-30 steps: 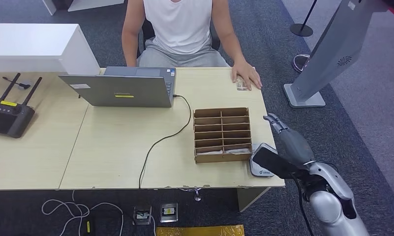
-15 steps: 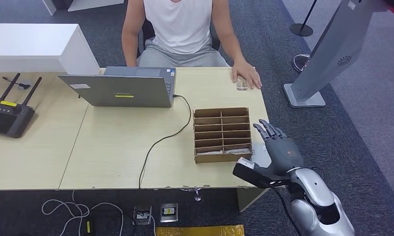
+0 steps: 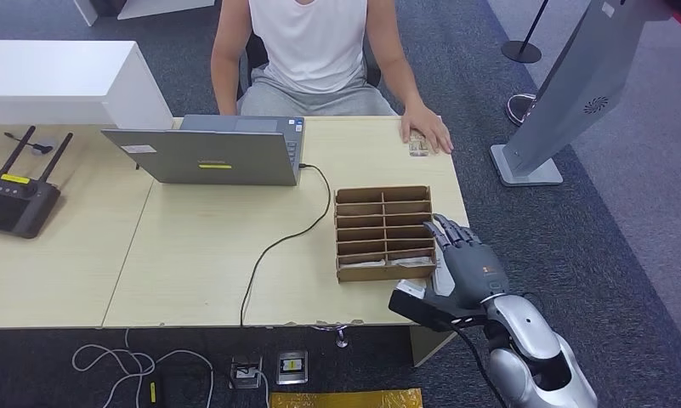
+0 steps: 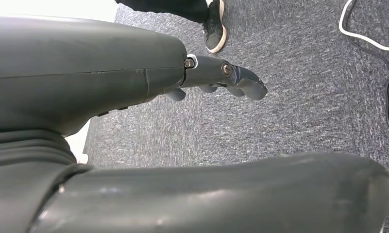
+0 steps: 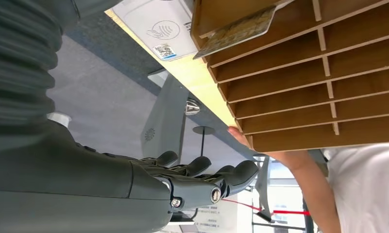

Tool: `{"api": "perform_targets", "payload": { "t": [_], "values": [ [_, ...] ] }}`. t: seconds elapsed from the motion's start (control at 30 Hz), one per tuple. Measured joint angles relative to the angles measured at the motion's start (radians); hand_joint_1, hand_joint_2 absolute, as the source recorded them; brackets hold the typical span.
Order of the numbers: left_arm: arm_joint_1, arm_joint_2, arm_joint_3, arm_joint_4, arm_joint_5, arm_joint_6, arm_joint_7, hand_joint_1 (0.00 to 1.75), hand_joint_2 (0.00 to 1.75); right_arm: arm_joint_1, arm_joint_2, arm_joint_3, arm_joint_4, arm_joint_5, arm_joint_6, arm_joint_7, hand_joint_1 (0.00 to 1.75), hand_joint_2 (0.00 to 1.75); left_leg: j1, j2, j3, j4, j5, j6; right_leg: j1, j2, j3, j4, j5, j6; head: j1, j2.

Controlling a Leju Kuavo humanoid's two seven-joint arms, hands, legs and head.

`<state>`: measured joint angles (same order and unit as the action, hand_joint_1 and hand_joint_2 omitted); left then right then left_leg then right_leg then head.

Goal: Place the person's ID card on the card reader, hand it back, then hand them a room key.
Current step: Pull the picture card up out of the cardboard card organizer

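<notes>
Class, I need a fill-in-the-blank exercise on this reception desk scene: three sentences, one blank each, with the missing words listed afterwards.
1. The robot's right hand hovers beside the wooden ____, over the card reader.
2. The person's hand rests on a small ____ lying on the table.
3. A black cable runs across the table to the ____.

Missing words: organizer; card; laptop
</notes>
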<state>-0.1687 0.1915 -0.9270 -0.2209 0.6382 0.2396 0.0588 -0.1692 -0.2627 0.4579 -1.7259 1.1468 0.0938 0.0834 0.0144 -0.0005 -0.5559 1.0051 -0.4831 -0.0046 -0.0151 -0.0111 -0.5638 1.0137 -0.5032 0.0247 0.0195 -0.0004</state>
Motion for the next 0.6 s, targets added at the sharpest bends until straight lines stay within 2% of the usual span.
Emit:
{"api": "perform_targets", "payload": {
  "t": [0.6],
  "values": [
    [0.000,-0.009,0.000,0.000,-0.022,0.000,0.000,0.00,0.00,-0.015,0.060,0.037,0.157,0.029,-0.100,0.002,0.00,1.75,0.000,0.000,0.000,0.000,0.000,0.000,0.000,0.000,0.000,0.000,0.000,0.000,0.000,0.000]
  ]
}}
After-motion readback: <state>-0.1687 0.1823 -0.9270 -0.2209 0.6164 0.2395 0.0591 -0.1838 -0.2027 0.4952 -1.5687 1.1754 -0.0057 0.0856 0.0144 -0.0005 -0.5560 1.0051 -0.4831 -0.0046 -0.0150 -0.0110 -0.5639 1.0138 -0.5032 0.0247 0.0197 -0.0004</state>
